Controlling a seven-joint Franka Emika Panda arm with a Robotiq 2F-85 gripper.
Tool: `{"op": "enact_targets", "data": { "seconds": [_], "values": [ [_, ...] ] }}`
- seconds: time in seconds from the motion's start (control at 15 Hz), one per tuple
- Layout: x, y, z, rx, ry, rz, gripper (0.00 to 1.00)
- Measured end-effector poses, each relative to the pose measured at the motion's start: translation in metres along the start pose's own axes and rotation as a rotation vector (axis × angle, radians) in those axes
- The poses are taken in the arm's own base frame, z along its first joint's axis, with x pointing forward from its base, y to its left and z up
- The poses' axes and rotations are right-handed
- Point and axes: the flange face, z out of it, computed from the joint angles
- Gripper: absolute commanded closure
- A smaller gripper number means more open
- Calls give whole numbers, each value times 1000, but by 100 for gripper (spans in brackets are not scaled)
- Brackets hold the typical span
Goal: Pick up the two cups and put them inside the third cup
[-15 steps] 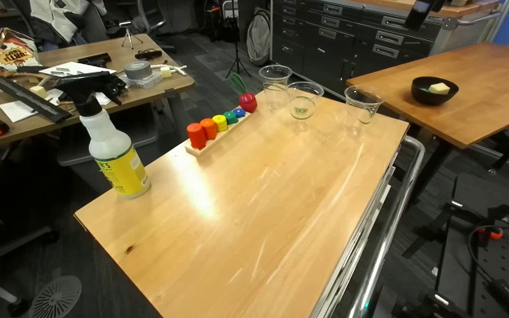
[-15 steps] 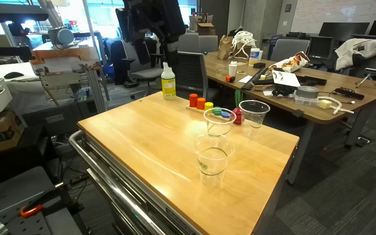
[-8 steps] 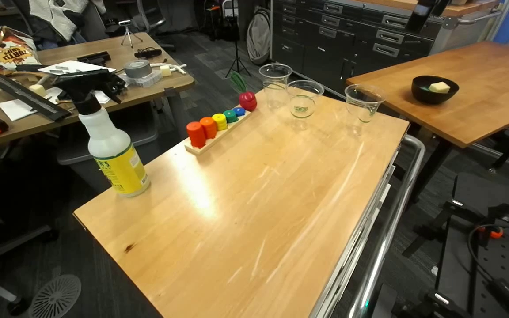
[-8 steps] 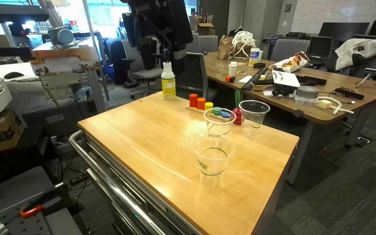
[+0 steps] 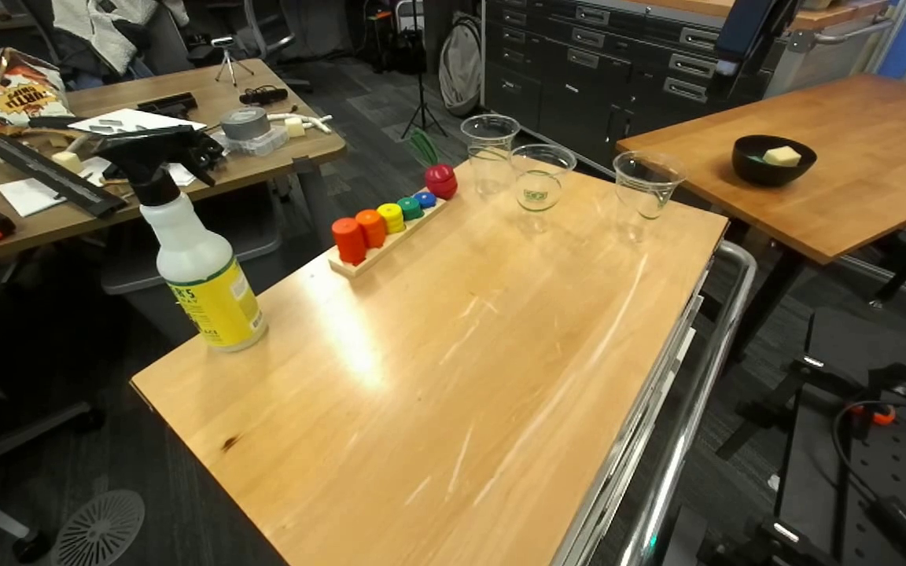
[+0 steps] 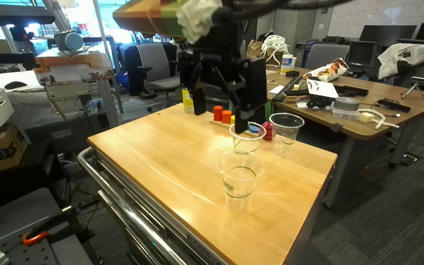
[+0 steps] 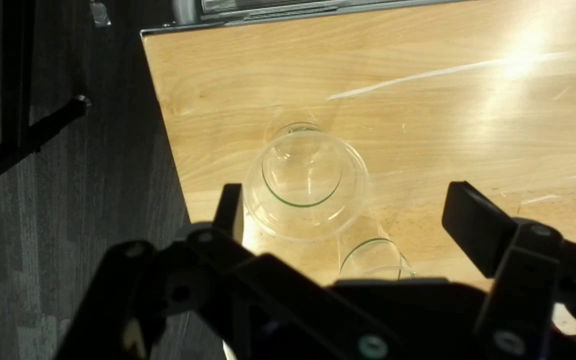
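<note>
Middle cup (image 6: 249, 145): clear, colourless, tapering from wide rim to narrower base, green lines on its wall; upright on the counter (image 6: 182, 154), partly hidden in the wrist view.
Near cup (image 6: 239, 184): alike, with a small green print; upright, at six o'clock from the middle one in an exterior view, its open mouth showing in the wrist view.
Far cup (image 6: 285, 134): alike; upright, at three o'clock from the middle one in that exterior view, near but apart.

In an exterior view, the gripper (image 6: 220, 119) points down, 2 fingers apart; 1 tip overlaps the rim of the clear middle cup (image 6: 247, 144), contact unclear. The near cup (image 6: 239, 184) and far cup (image 6: 286, 130) also stand upright on the tabletop (image 6: 142, 154).
</note>
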Motion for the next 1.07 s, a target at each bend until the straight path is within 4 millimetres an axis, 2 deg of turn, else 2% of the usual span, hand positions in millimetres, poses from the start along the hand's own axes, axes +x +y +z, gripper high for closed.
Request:
{"op": "enact_targets", "data": {
  "seconds": [0.27,0.53,0.93,1.0,1.07],
  "values": [
    [24,7,40,5,-56,-2,0],
    [49,11,69,-46,-106,-33,0],
    [61,23,107,-83,-180,-53,0],
    [62,25,112,-84,-189,-51,25],
    [63,27,117,-85,-194,-48,26]
  ]
}}
